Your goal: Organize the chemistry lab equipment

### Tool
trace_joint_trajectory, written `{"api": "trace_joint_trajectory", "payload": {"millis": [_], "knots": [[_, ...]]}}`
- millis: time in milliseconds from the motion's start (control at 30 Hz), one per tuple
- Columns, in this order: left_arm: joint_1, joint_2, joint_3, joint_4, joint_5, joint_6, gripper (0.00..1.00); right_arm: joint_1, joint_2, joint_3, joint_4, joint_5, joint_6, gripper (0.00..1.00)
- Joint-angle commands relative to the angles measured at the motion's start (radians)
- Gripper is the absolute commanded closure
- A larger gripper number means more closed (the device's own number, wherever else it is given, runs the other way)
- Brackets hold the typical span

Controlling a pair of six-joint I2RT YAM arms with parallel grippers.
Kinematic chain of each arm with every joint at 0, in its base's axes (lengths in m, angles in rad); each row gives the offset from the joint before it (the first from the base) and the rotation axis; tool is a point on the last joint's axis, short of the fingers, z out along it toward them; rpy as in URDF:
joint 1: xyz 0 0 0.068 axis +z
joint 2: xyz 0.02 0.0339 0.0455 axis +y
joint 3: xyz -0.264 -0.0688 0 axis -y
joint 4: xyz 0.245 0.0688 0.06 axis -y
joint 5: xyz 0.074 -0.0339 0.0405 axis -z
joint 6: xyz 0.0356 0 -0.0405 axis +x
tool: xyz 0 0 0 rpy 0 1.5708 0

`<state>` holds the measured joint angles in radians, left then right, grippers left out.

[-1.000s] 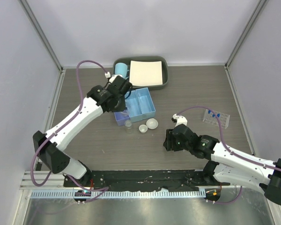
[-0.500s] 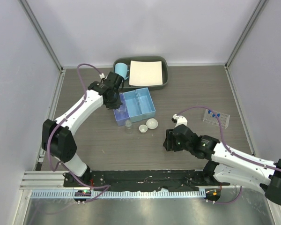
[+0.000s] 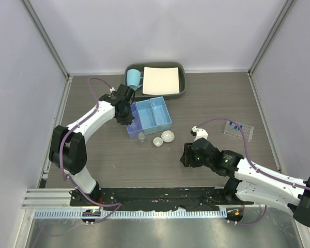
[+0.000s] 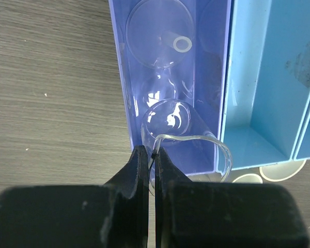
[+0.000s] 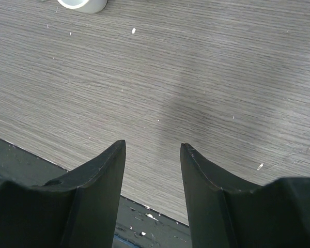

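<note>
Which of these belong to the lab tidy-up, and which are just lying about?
Job: blue box, clear vessel in left gripper, small bottle, two white dishes, tube rack, blue-capped tubes.
Lying about: light-blue mug, grey tray, white sheet.

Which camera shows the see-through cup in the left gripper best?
Left wrist: the clear cup sits close up, its rim pinched by the left gripper. Top view barely shows it; right wrist misses it.
</note>
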<state>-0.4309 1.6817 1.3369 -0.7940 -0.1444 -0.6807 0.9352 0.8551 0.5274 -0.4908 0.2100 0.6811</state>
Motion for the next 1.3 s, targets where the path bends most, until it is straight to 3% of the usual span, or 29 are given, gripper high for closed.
{"api": "trace_joint_trajectory", "payload": {"millis": [0,733,1100,1267], "knots": [[0.011,0.012,-0.022,0.079,0.034,-0.014,1.0,0.007,-0.016,0.0,0.021,0.012,0.008,0.48],[0.026,0.082,-0.085,0.171,0.081,-0.016,0.99,0.007,-0.014,-0.01,0.02,0.017,0.003,0.48],[0.026,0.061,-0.077,0.15,0.091,-0.006,0.8,0.008,-0.014,-0.015,0.026,0.014,0.008,0.48],[0.026,0.055,-0.07,0.134,0.088,-0.003,0.76,0.008,-0.024,-0.017,0.023,0.014,0.011,0.48]]}}
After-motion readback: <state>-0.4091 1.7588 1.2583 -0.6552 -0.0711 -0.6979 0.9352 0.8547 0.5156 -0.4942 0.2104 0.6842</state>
